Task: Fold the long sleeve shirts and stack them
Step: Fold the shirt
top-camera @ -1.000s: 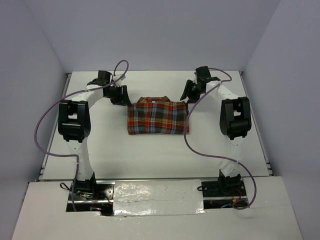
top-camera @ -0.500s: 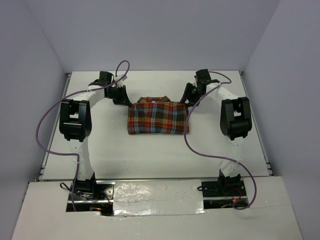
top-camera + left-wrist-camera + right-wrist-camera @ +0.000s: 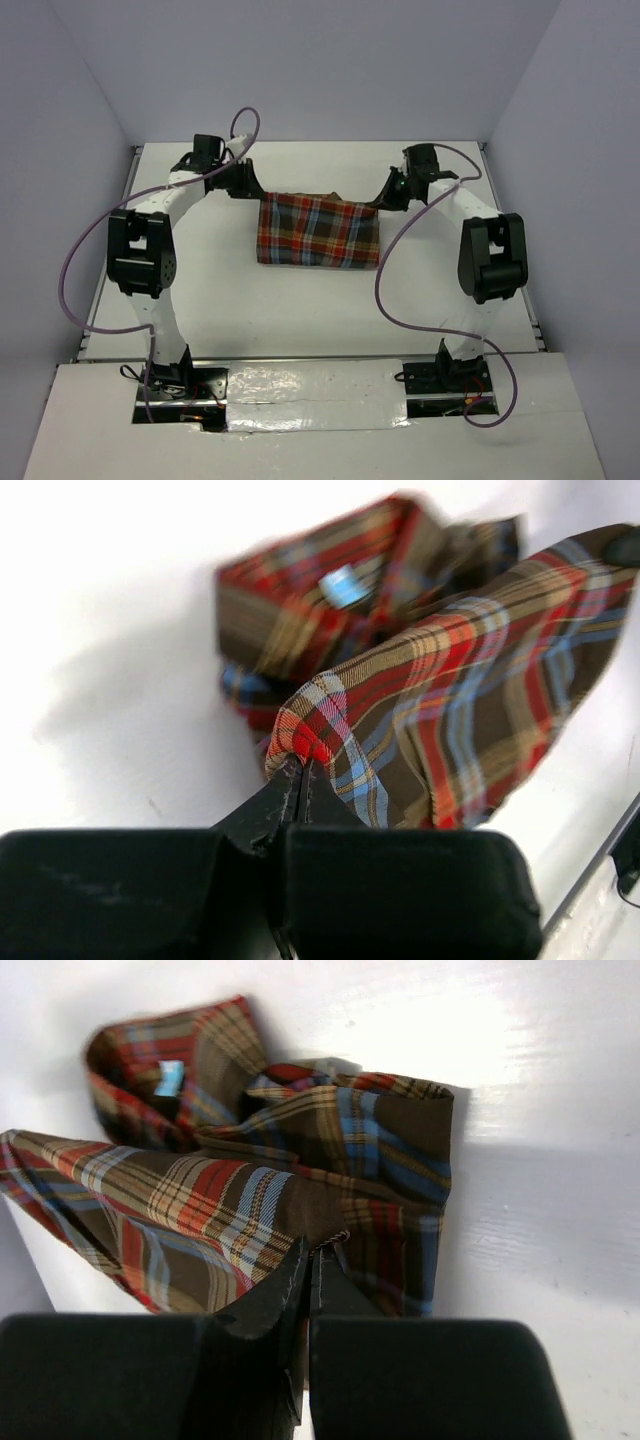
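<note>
Step in hand: a fold of the plaid flannel shirt (image 3: pixel 318 230), judged from the paired grasp at its far corners; stacking not yet begun, and no second shirt is in view.

Left gripper (image 3: pixel 298 770): jaws clamped together on a pinch of cloth at the shirt's far left corner; the fabric bunches red at the fingertips. Right gripper (image 3: pixel 310 1255): jaws likewise clamped on a fold of cloth at the far right corner; both grips look shallow, on the edge only.

Position of the shirt: middle of the white table (image 3: pixel 300 310), towards its far side, between the two arms; its far edge is held up off the surface and spans from one gripper to the other, with a slight sag at the centre; its near edge rests on the table.

Condition: checks of red-orange, dark brown and light blue; already a compact rectangle from above; both wrist views show the collar part crumpled on the table beyond the raised panel, with a small light-blue neck label (image 3: pixel 343 584) showing; these views are blurred there, so finer detail cannot be told.

Next move, as a judgement: lower both corners together onto the table towards the far side, level and in step, and let go, so the panel lays flat; uneven travel would skew the fold; a shallow pinch may slip.
</note>
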`<action>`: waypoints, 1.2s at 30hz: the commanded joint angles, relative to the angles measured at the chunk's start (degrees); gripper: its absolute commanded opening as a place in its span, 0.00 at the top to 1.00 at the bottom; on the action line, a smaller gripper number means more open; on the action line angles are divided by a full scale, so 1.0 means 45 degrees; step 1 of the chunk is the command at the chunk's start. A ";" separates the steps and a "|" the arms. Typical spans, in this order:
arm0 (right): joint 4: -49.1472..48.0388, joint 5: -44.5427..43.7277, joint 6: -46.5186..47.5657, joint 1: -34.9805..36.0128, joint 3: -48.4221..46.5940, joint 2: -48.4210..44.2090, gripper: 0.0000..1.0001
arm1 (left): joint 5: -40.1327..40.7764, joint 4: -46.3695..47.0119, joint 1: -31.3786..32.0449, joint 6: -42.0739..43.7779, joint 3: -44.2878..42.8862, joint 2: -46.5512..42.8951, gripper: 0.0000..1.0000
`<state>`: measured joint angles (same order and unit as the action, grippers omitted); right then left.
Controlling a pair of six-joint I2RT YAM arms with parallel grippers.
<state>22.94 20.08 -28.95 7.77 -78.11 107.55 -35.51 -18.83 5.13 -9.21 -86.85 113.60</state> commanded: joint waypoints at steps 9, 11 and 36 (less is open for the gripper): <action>-0.1835 -0.0203 -0.0540 -0.0769 -0.0532 0.0767 1.00 | 0.0894 0.1841 0.0502 -0.0101 -0.1050 0.0553 1.00; -0.1836 -0.0223 -0.0365 -0.0789 -0.1232 0.1409 1.00 | 0.1326 0.1723 0.0482 -0.0004 -0.1675 0.1216 1.00; 0.2480 -0.2216 0.0457 -0.1629 -0.8602 0.4426 0.19 | 0.4706 -0.0560 0.0288 0.0036 -0.6850 0.3703 0.01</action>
<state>30.94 12.40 -26.63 1.93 -114.98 133.36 -16.45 -18.68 7.29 -7.94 -112.81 132.57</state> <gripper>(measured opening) 0.760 0.993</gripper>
